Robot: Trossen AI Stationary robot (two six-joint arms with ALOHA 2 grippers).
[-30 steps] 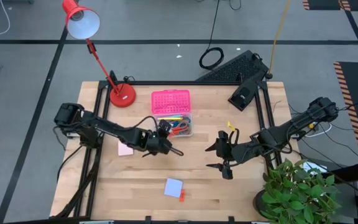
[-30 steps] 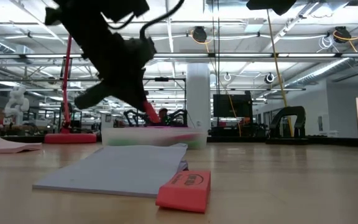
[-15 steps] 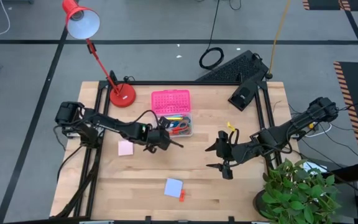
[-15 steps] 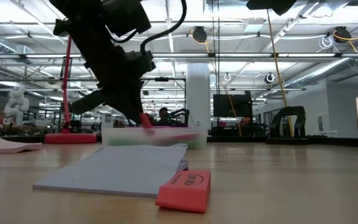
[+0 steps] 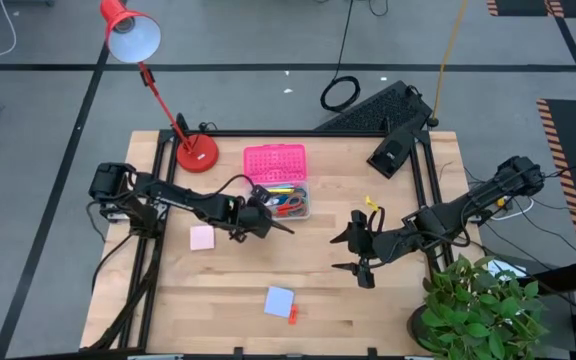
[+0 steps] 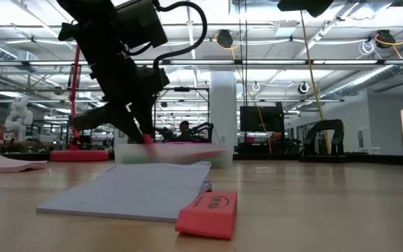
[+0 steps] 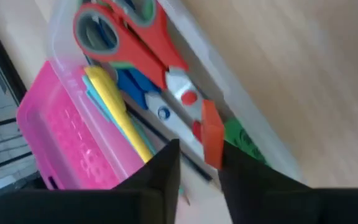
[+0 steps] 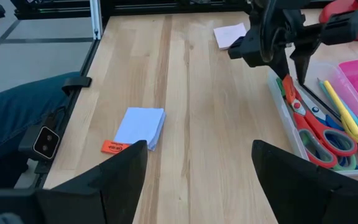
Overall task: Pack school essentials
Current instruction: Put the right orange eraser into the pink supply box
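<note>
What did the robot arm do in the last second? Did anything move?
The left gripper dipped a little at the clear box, carrying a small red eraser that it now holds over the box's edge. The pink note pad, once partly under the arm, now shows fully. The right gripper, blue note pad and the red eraser beside it stayed put.

The left end effector (image 5: 280,226) is lowering its red eraser (image 7: 212,134) at the clear box (image 5: 280,213).
</note>
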